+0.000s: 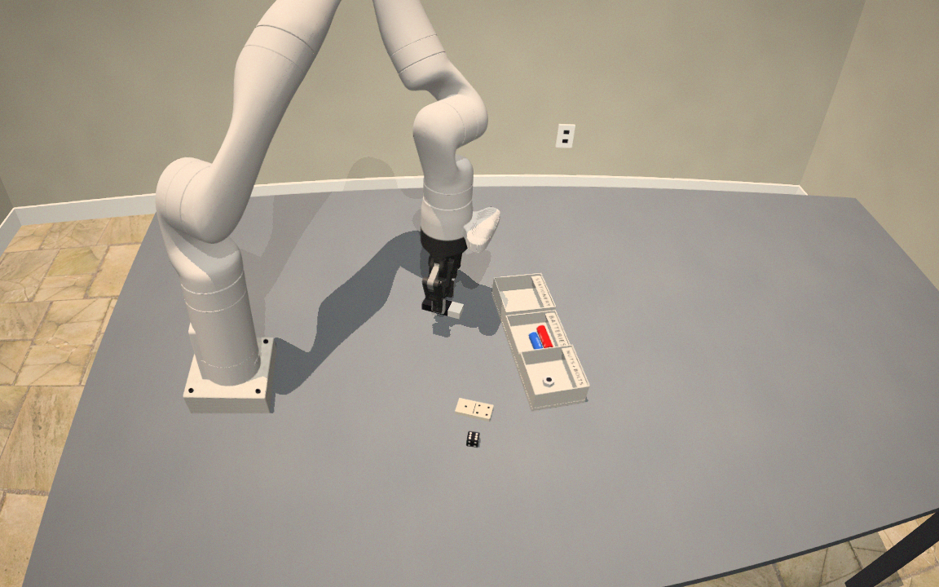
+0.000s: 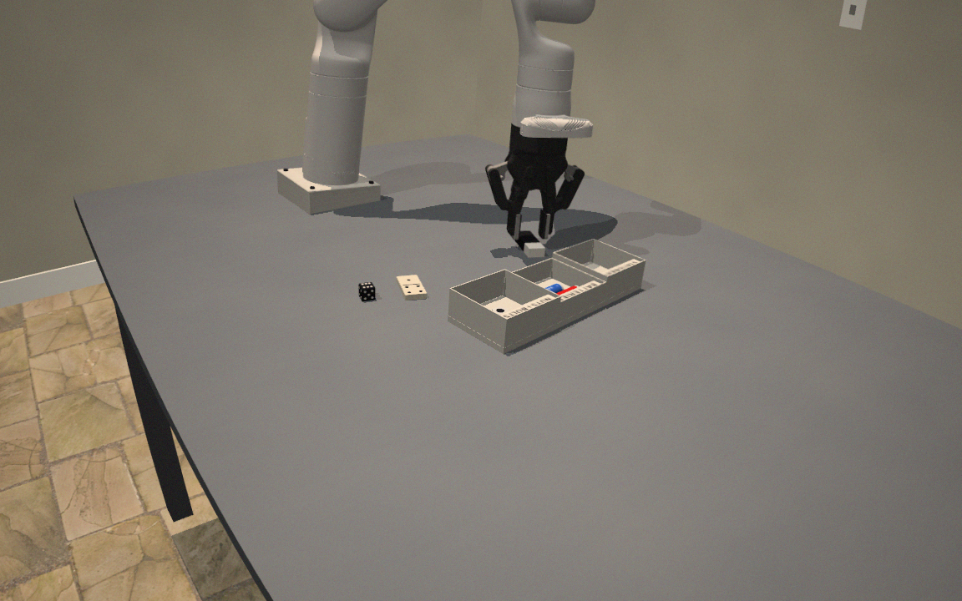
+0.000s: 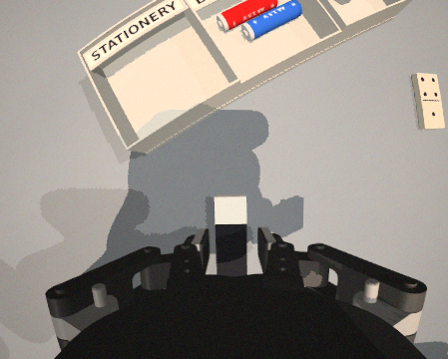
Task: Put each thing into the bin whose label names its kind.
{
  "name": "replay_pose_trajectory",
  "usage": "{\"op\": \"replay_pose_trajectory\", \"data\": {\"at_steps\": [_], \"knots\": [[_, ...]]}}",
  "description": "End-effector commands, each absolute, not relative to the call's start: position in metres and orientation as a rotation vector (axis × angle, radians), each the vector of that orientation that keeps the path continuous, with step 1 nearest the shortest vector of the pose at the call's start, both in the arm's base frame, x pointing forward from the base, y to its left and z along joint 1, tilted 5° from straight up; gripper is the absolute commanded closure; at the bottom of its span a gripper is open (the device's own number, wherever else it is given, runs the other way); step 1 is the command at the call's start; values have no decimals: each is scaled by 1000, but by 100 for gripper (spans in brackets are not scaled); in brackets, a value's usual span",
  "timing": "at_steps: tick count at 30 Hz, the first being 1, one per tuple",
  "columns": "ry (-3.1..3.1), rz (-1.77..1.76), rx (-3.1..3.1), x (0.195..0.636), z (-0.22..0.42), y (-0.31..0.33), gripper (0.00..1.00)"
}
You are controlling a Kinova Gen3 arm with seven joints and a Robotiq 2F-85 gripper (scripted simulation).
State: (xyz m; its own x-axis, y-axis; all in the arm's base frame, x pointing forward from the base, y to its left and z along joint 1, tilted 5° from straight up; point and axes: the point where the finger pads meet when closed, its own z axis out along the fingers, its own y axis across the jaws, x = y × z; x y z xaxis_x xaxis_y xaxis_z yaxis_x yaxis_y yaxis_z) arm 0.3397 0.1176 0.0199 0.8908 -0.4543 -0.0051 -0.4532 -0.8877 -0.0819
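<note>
Black-and-white eraser [image 3: 229, 233] between parted tool [image 3: 231, 253] fingers, on table [image 1: 677, 438]

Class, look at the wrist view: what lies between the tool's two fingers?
A small black-and-white block, likely an eraser, lies on the table between the fingers of the open tool, not yet gripped.

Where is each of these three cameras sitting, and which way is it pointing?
Top: high behind the arm, looking down across the table; shows the arm's base upward.
Exterior: off the table's far side, facing back at the arm; shows the gripper above a black-and-white eraser.
Wrist: on the hand, looking down past its fingers at the eraser.
Shared: all three see the labelled bins, domino and dice.
</note>
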Motion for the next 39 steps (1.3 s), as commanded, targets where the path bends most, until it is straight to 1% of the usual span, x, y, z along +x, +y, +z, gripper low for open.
{"op": "replay_pose_trajectory", "data": {"at_steps": [1,9,23,24,39], "knots": [[713,-23,-2975,340,19,118,62],[713,-23,-2975,340,8,119,62],[713,-23,-2975,340,8,119,62],[713,-23,-2975,340,8,119,81],[713,-23,-2975,340,8,119,81]]}}
